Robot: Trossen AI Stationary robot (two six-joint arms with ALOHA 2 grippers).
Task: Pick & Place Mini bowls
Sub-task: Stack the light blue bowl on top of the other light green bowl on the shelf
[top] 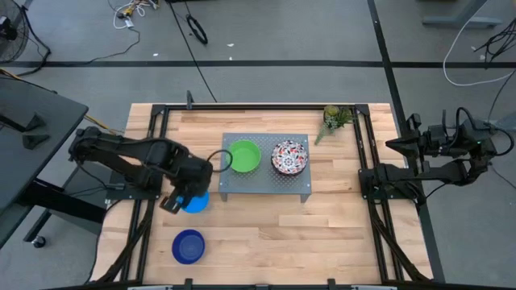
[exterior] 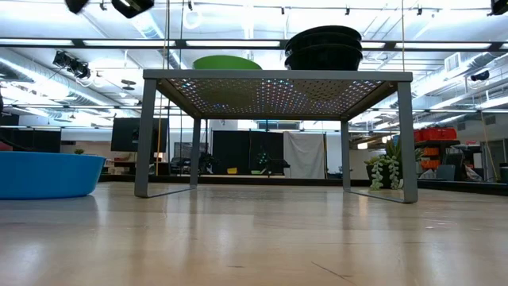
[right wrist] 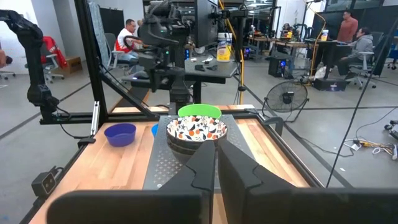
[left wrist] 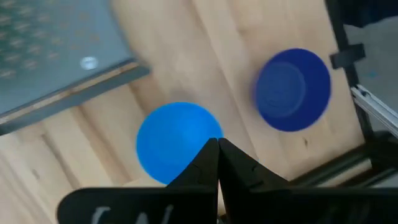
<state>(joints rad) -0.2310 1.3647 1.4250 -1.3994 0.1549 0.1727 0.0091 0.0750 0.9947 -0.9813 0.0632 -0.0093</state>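
I see my left gripper [left wrist: 217,144] pressed together, pinching nothing, its tips over the near rim of the light blue bowl [left wrist: 177,142] on the table [top: 322,242]. The dark blue bowl [top: 188,246] sits beyond it, apart. The green bowl [top: 244,156] and patterned bowls [top: 289,157] sit on the grey stand [top: 266,187], off to its side. My right gripper [right wrist: 216,149] waits at the right edge, fingers together.

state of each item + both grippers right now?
green bowl: upright on the grey stand
floral bowls: stacked on the stand beside it
light blue bowl: on the table, beside the stand
dark blue bowl: upright on the table, alone
left gripper: shut over the light blue bowl's rim
right gripper: shut, empty, parked at table's right
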